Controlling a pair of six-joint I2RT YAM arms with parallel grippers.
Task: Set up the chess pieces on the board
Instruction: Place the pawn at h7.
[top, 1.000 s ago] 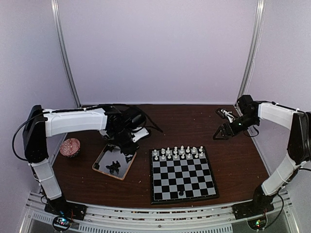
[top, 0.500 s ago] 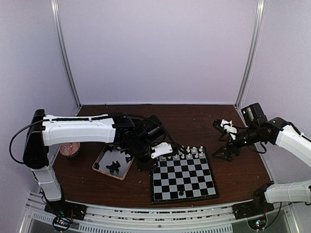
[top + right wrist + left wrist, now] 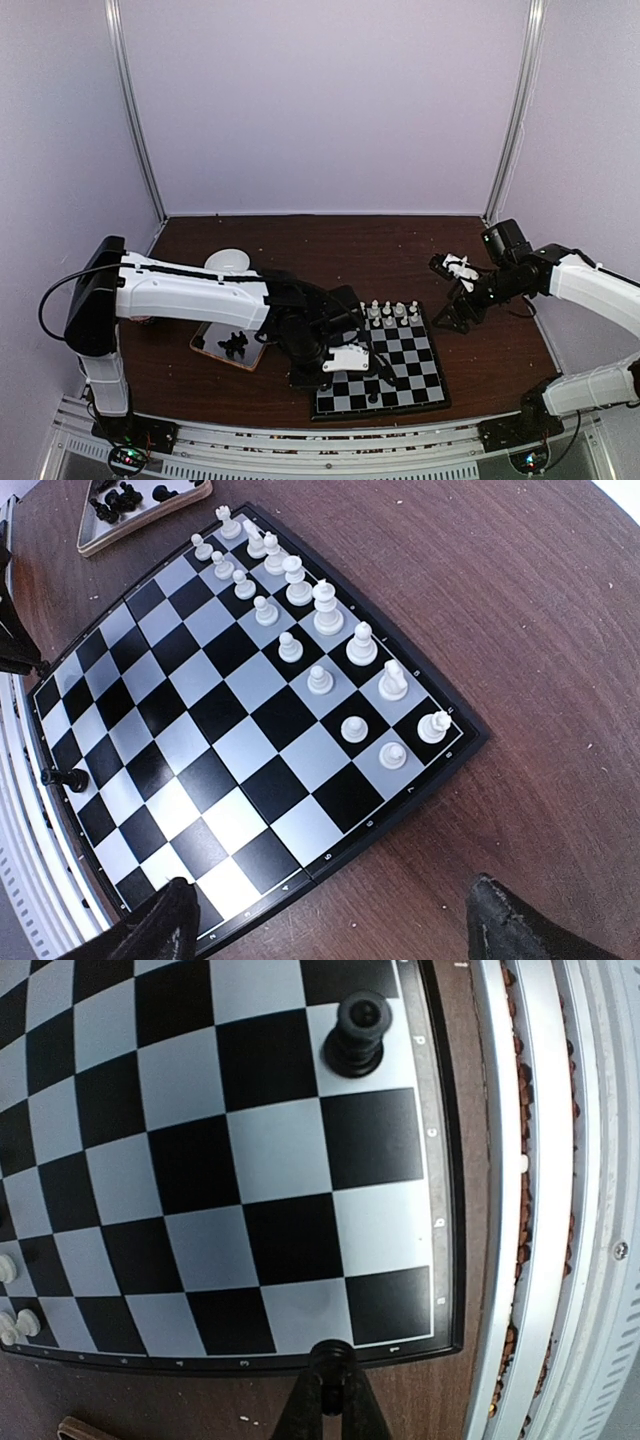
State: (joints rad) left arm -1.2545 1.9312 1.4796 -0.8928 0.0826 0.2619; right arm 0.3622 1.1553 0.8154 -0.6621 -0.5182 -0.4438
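Left wrist view: a black piece (image 3: 330,1352) is seemingly pinched between the left fingers (image 3: 308,1408) at the near-left corner of the board (image 3: 290,1240), likely for black's rows; right fingers (image 3: 165,925) are held wide, aside.

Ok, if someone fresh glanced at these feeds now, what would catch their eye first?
The white pieces stand in two tidy rows along the far edge of the board, against a lone black piece on its near edge. The left arm stretches across the board, left claw shut at the near left corner, and more black pieces lie in the tray beside it.
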